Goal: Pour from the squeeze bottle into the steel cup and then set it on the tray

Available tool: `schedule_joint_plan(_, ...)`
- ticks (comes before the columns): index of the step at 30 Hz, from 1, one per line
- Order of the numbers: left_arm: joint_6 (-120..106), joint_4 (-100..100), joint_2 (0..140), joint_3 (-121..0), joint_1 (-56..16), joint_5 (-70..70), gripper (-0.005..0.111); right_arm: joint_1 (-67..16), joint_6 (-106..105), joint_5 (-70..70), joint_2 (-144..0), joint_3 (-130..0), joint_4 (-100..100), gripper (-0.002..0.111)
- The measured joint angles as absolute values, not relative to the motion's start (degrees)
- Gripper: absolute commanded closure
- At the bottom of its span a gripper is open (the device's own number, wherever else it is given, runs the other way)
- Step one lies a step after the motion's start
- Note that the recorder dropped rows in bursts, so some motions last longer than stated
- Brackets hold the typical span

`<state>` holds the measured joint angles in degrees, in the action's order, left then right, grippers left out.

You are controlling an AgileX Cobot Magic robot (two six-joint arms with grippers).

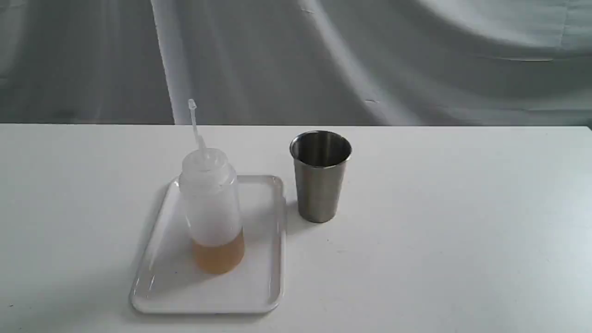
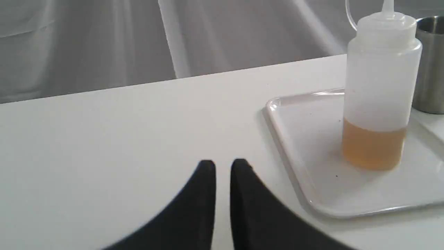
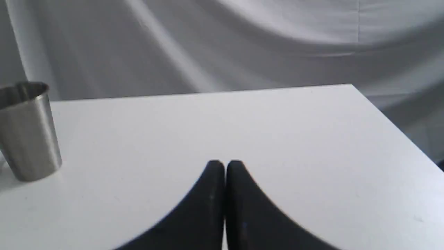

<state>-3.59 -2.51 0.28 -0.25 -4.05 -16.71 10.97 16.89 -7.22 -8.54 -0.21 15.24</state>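
Observation:
The squeeze bottle [image 1: 212,208] stands upright on the white tray [image 1: 162,286], amber liquid filling its bottom part; its nozzle and tethered tip cap point up. The steel cup [image 1: 320,175] stands upright on the table just right of the tray. Neither gripper shows in the exterior view. In the left wrist view my left gripper [image 2: 223,163] is shut with only a thin slit between its black fingers, holding nothing, off the tray [image 2: 301,180] and apart from the bottle [image 2: 380,86]. My right gripper [image 3: 225,162] is shut and empty, well away from the cup [image 3: 27,132].
The white table [image 1: 439,240] ends at a back edge before a grey draped cloth [image 1: 323,60]. In the right wrist view a table corner [image 3: 352,85] and side edge show.

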Motion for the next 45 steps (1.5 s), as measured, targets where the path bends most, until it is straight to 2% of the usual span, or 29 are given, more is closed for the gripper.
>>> schedule_joint_plan(10, -3.6, -2.5, 0.3, -0.3, -4.1, -16.7, 0.098, 11.0, 15.3, -14.8, -8.5, -0.2, 15.6, 0.108)
schedule_joint_plan(45, -3.6, -2.5, 0.3, -0.3, -4.1, -16.7, 0.098, 11.0, 15.2, -14.9, -8.5, -0.2, 15.6, 0.108)
